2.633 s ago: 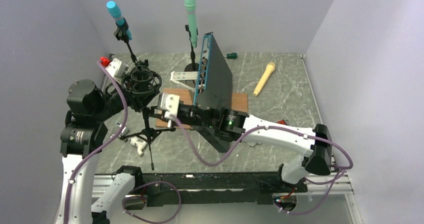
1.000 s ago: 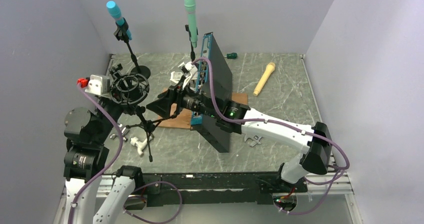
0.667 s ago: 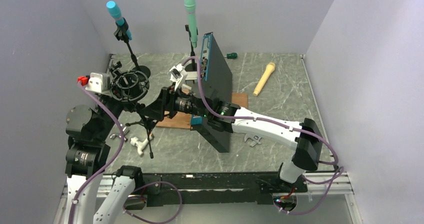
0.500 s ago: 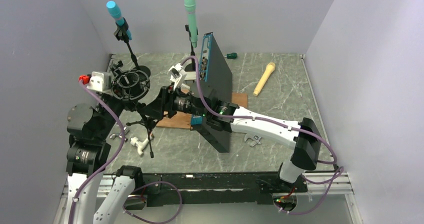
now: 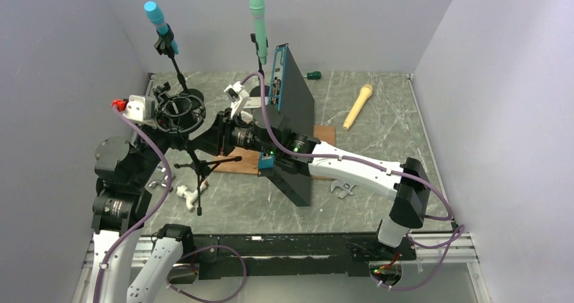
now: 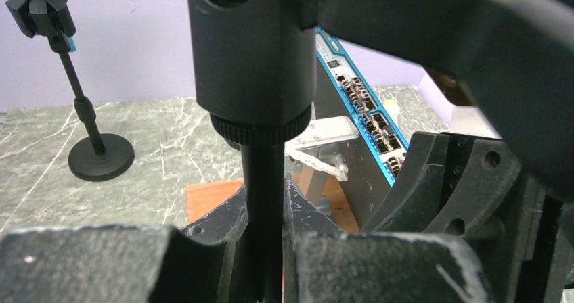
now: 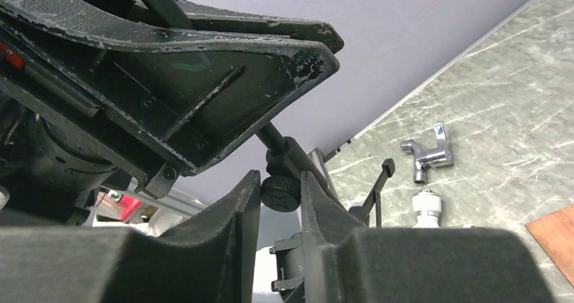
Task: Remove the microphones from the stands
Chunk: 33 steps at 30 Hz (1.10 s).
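Right wrist: right gripper (image 7: 280, 183) nips knob (image 7: 281, 196) on stand (image 7: 273, 136); open table (image 7: 514, 107) beyond.

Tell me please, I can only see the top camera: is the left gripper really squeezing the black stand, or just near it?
Observer: Squeezing it. The left wrist camera shows the left gripper shut on the stand's thin pole, right under a thick black cylinder.
Operator: And what is the right one grabbing?
Observer: The right wrist camera shows the right gripper pinching a small black knob on the stand.
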{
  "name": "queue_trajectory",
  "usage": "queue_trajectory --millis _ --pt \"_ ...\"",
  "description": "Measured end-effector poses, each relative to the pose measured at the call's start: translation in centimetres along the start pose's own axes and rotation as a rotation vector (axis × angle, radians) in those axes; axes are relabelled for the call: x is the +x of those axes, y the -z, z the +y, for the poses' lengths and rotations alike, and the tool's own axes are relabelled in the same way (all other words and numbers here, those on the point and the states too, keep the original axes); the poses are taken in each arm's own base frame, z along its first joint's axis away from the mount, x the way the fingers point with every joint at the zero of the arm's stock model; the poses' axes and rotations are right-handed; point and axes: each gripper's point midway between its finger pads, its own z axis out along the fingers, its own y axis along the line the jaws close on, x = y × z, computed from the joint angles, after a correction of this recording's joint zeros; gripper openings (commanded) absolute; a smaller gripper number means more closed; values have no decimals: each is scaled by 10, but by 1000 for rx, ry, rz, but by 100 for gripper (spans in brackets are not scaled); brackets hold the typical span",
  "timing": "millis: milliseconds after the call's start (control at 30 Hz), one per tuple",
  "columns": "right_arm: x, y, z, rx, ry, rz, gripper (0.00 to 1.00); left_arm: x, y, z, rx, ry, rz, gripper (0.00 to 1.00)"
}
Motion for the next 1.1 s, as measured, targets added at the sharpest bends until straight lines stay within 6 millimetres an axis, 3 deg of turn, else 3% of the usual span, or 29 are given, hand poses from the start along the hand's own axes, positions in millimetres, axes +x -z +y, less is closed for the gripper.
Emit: queue_trajectory --millis 67,233,600,733,800,1100 --pt "1 0 -1 8 20 1 48 2 0 1 -4 2 8 0" --pt "11 -3 -6 67 102 23 48 5 -1 2 -6 7 19 0" --pt "19 -3 -9 166 317 19 8 6 -2 2 -10 11 28 0" --pt "23 -4 -7 153 584 -9 0 9 -2 3 -24 29 68 0" --pt "27 -4 -8 152 762 -25 0 14 -1 4 -28 37 97 0" --pt "24 -5 -2 88 1338 -57 26 15 6 4 -40 49 99 0"
